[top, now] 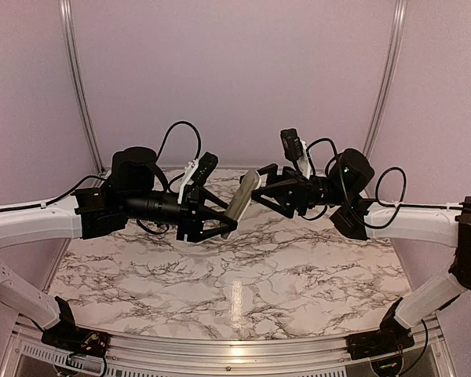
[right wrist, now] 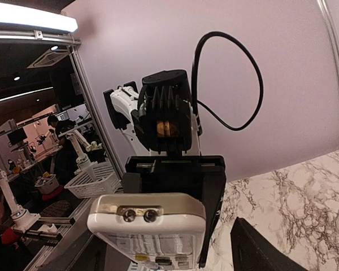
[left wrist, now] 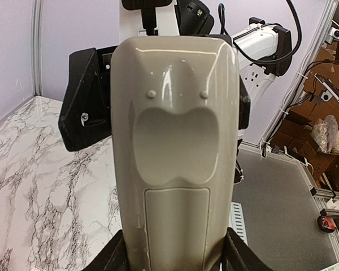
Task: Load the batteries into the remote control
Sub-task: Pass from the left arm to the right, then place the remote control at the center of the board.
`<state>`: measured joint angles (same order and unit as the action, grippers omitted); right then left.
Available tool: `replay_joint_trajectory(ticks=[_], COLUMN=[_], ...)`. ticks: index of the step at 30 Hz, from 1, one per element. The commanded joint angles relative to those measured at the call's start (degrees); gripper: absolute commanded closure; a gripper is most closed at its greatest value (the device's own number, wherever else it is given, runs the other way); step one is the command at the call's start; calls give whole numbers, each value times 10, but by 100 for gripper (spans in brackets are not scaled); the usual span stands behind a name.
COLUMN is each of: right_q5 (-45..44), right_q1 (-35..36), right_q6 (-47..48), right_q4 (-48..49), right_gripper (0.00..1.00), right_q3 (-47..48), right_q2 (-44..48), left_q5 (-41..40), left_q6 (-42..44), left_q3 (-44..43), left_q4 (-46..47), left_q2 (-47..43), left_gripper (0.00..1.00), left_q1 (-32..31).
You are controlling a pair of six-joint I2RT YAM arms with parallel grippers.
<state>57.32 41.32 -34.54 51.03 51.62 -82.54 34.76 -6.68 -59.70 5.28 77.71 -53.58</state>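
Observation:
The remote control [top: 242, 201] is held up above the marble table, tilted, between the two arms. My left gripper [top: 226, 221] is shut on its lower end. In the left wrist view its greyish-tan back [left wrist: 175, 141] faces the camera, the flat rectangular cover panel [left wrist: 177, 226] sits flush, and my left gripper [left wrist: 177, 258] clamps both sides. My right gripper [top: 259, 188] is open at the remote's upper end. In the right wrist view the remote's white top end [right wrist: 150, 226] with two small lenses sits left of one right finger [right wrist: 257, 251], with a gap between them. No batteries show.
The marble table [top: 235, 290] lies well below both grippers. Metal frame posts [top: 77, 78] stand at the back corners against the pink wall. A white basket [right wrist: 93, 183] stands off the table in the right wrist view. The right arm's black body [left wrist: 85, 107] is close to the right of the remote.

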Motion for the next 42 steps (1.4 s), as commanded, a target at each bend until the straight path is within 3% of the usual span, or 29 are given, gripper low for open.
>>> replay_joint_trajectory(ticks=[1,12,19,22,23,32,35,42], right_q5=[-3,20,22,0,-10,-173,-226,-344], right_q1=[8,10,9,4,2,-5,-4,25], right_q6=[-27,-42,5,58,77,261,291,352], right_q4=[27,45,-32,-140,-183,-582,-676,-890], right_gripper=[29,62,77,79,80,86,87,87], right_q3=[27,41,59,78,90,217,263,403], right_q2=[-13,-29,-23,-15,-14,-75,-112,-222], left_q5=[-20,-23,-45,-72,-82,-252,-314,-375], left_q6=[0,1,-11,-11,-11,-41,-66,-120], left_q3=[6,11,26,36,41,82,79,63], left_q4=[31,29,16,-8,-14,-70,-99,-179], left_q2=[-16,-9,-26,-51,-60,-141,-137,-82], left_gripper=[61,57,23,3,1,1,1,1], left_q1=[1,1,14,24,28,81,104,185])
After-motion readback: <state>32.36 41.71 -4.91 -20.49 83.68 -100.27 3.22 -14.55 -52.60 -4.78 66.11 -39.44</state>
